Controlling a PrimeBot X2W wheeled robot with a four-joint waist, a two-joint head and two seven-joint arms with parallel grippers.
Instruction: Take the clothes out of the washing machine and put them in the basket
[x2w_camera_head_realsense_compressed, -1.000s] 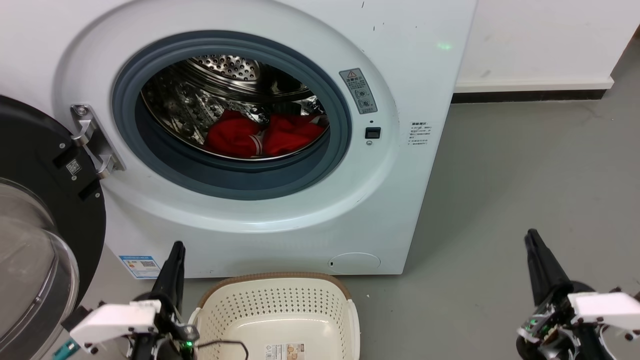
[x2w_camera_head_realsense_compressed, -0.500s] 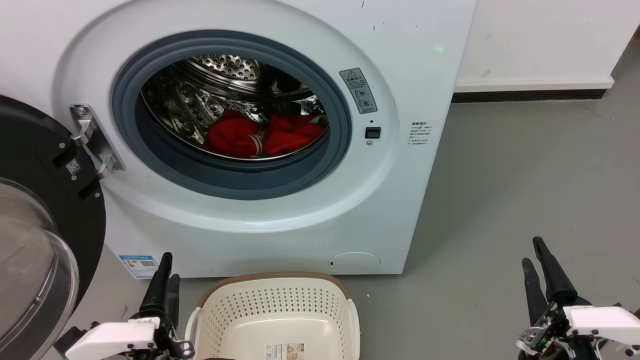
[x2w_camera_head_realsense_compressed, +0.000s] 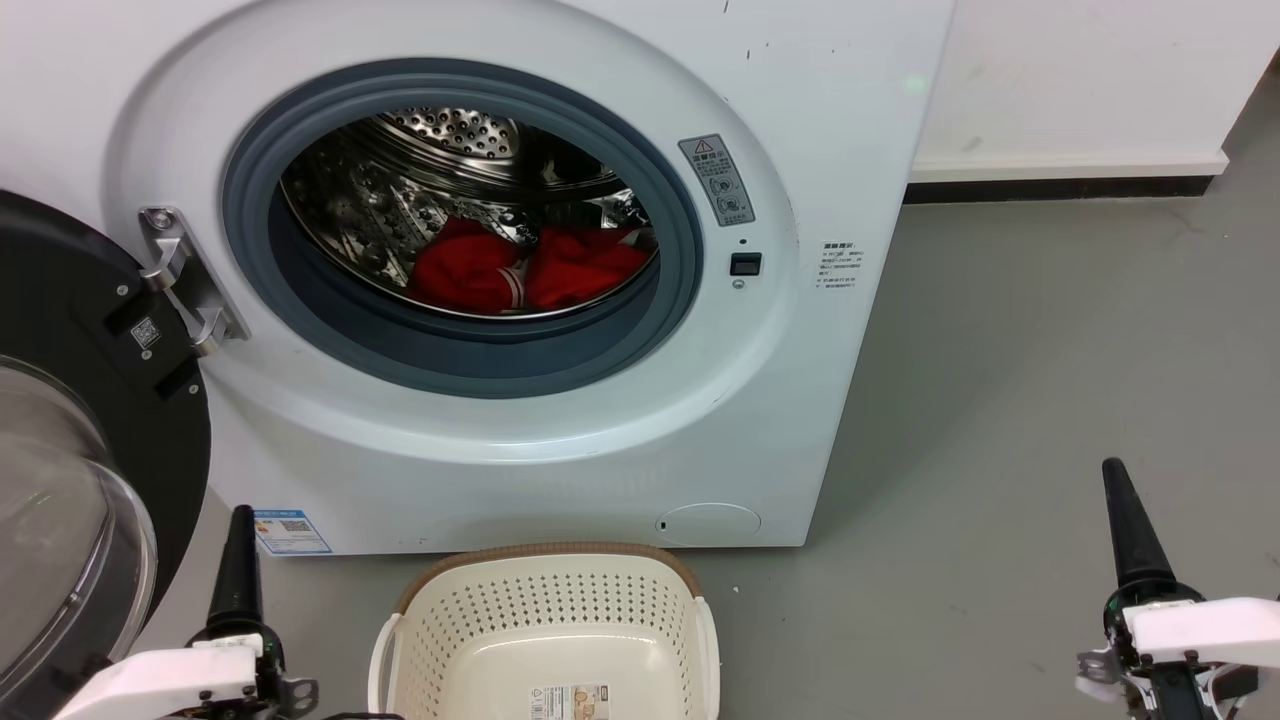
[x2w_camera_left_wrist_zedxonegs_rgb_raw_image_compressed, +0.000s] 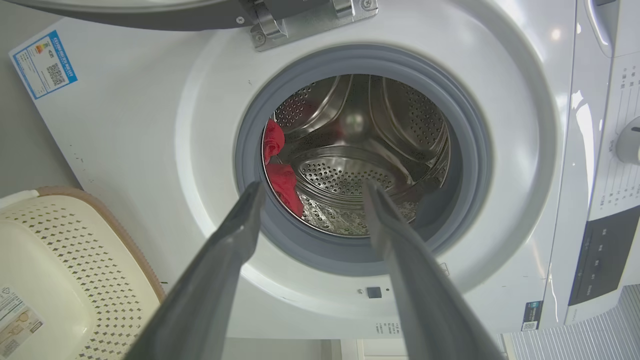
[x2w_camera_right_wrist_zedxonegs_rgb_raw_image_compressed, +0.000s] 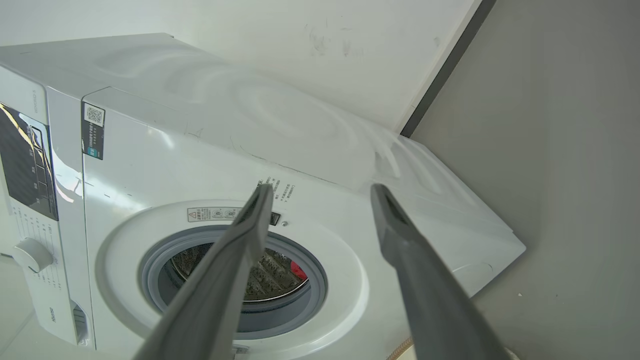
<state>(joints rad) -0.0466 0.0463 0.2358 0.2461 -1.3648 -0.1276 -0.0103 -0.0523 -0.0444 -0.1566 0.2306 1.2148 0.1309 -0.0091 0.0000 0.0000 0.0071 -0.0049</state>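
Note:
The clothes (x2w_camera_head_realsense_compressed: 520, 272) are a red heap with white stripe trim, low in the steel drum of the washing machine (x2w_camera_head_realsense_compressed: 780, 400), whose porthole stands open. They also show in the left wrist view as clothes (x2w_camera_left_wrist_zedxonegs_rgb_raw_image_compressed: 280, 172) and in the right wrist view as clothes (x2w_camera_right_wrist_zedxonegs_rgb_raw_image_compressed: 298, 270). The cream basket (x2w_camera_head_realsense_compressed: 545, 552) stands on the floor in front of the machine and holds no clothes. My left gripper (x2w_camera_head_realsense_compressed: 242, 515) is left of the basket; my right gripper (x2w_camera_head_realsense_compressed: 1113, 468) is far to the right. The left gripper (x2w_camera_left_wrist_zedxonegs_rgb_raw_image_compressed: 314, 186) and right gripper (x2w_camera_right_wrist_zedxonegs_rgb_raw_image_compressed: 321, 187) are open, holding nothing.
The black-framed glass door (x2w_camera_head_realsense_compressed: 60, 420) hangs swung open at the left, close to my left arm. Grey floor (x2w_camera_head_realsense_compressed: 1000, 350) runs along the machine's right side to a white wall with a dark skirting (x2w_camera_head_realsense_compressed: 1060, 190). A control panel and knob (x2w_camera_right_wrist_zedxonegs_rgb_raw_image_compressed: 31, 254) top the machine.
My left gripper has moved left, away from the basket, and lower in the head view. My right gripper has shifted right. Clothes, basket and door have not moved.

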